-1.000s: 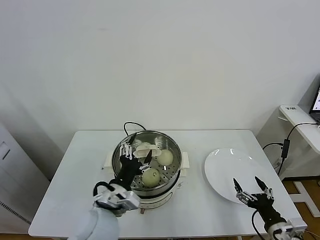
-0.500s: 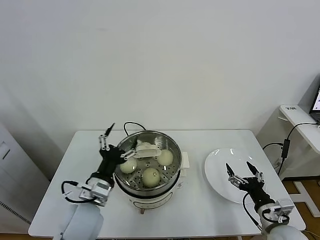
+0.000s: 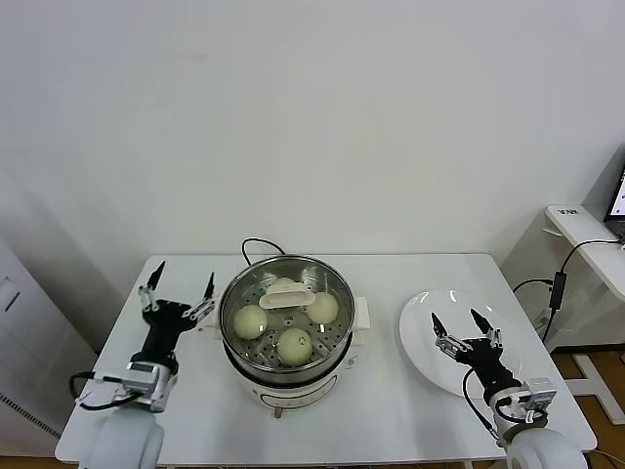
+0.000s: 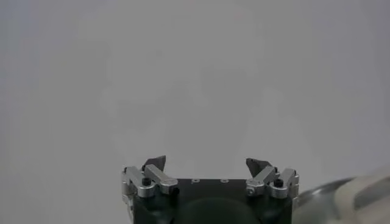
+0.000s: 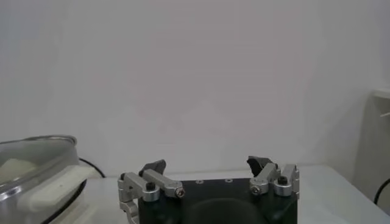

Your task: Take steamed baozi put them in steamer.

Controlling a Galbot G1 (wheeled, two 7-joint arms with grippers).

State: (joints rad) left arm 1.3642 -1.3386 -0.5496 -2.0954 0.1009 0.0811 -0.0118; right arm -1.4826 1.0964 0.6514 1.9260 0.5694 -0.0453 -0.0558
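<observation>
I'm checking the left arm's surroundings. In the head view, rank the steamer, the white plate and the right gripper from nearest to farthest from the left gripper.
1. Steamer, just right of the left gripper, mid-table.
2. White plate, beyond the steamer, on the table's right.
3. Right gripper, over the plate; too close to the plate to rank firmly.

This looks like a bare test room or lab dressed up for a cooking trial: a plain white worktop (image 3: 391,410) against a blank white wall (image 3: 312,117), and to the right of the worktop a second desk (image 3: 586,234) carrying a laptop (image 3: 617,200), with power cables (image 3: 557,283) trailing down beside it.
</observation>
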